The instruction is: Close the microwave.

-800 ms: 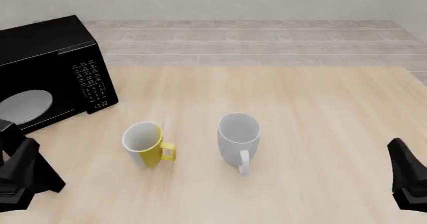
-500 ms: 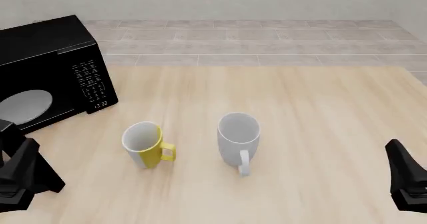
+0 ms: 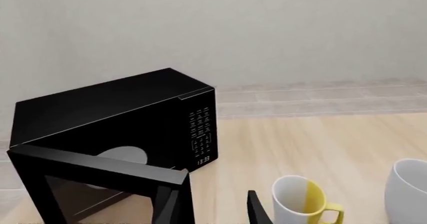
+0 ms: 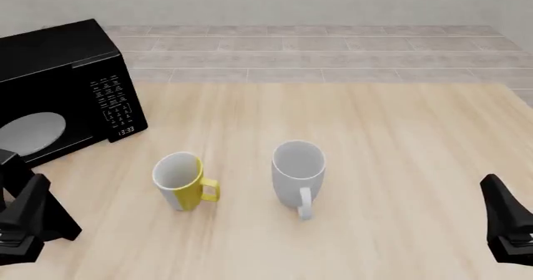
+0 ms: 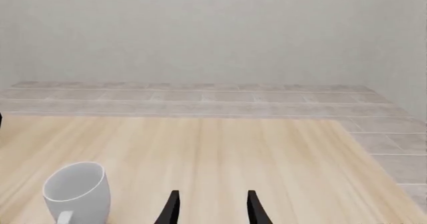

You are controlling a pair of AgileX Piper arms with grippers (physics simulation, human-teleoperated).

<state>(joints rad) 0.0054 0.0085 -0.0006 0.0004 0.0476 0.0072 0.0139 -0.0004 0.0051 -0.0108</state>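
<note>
While the microwave (image 3: 120,129) door (image 3: 100,184) hangs open, nothing is done yet. Near that door, the left end effector (image 3: 215,209) is parted and empty; the right end effector (image 5: 211,209) too.

The microwave (image 4: 67,86) door (image 3: 100,184) hangs wide open just ahead of the left gripper (image 3: 213,211). A yellow mug (image 4: 181,180) and white mug (image 4: 298,174) stand mid-table, a gap between them. Bare wood lies before the right gripper (image 5: 210,209).

The microwave (image 4: 62,86) ran off the front view's edge beyond the left gripper (image 4: 25,224), hiding its door there. The keypad (image 3: 202,131) markings were too small to read.
</note>
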